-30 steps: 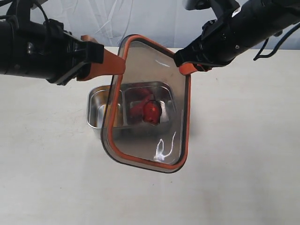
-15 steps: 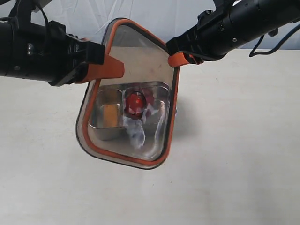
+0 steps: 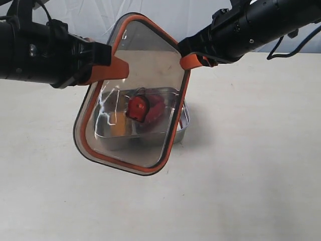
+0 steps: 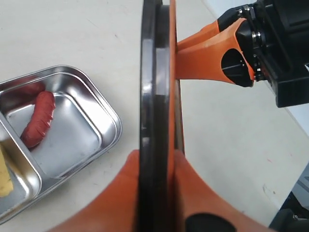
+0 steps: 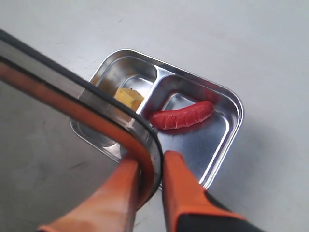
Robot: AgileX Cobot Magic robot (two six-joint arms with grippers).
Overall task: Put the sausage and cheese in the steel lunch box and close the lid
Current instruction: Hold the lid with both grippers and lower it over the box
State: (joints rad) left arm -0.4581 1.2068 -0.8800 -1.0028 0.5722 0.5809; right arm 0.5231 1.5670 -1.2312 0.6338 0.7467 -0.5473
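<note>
Over the steel lunch box (image 5: 208, 138), left hand (image 4: 155, 157) and right hand (image 5: 149, 158) clamp the lid (image 3: 145, 65), seemingly aloft.

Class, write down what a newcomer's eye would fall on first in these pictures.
The clear lid with its orange rim hangs tilted in the air, pinched by the left hand and the right hand. Beneath it the open steel lunch box holds the sausage in one compartment and the cheese in the other.
</note>
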